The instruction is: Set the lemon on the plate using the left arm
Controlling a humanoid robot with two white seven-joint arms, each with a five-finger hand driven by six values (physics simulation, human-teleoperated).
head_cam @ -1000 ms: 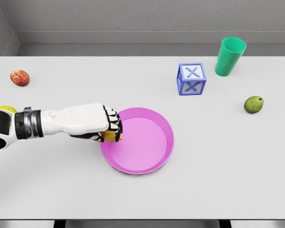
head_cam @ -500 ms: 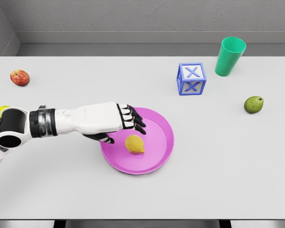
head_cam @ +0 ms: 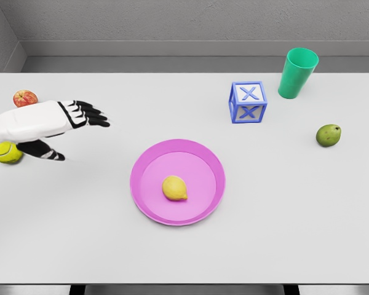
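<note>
Your left hand (head_cam: 61, 126) hangs over the left side of the table (head_cam: 80, 233), fingers spread and relaxed, thumb dropped below the palm, grasping nothing. It sits well apart from the plate, which suits a hand whose load is already delivered: nothing of the arm overhangs the dish, so nothing there can be nudged by it.

Just under and behind the hand, at the left edge, a yellow-green ball (head_cam: 6, 152) lies partly hidden by the forearm, and a red apple (head_cam: 24, 98) sits a little farther back. You cannot tell from this view whether the arm clears the ball or brushes it, so treat that as the one thing to watch if you move the arm lower.

To the right of the hand, near the middle of the table, the pink plate (head_cam: 145, 161) holds the lemon (head_cam: 174, 188). It rests on the flat floor of the plate, slightly left of centre, away from the raised rim, a spot where it should not roll off. By the look of it, the task is done.

Farther right and to the back stand a blue-and-white block marked with X (head_cam: 248, 102) and a green cup (head_cam: 297, 73), upright. A green fruit (head_cam: 328, 134) lies near the right edge. All three are well apart from the plate. Your right arm is out of view.
</note>
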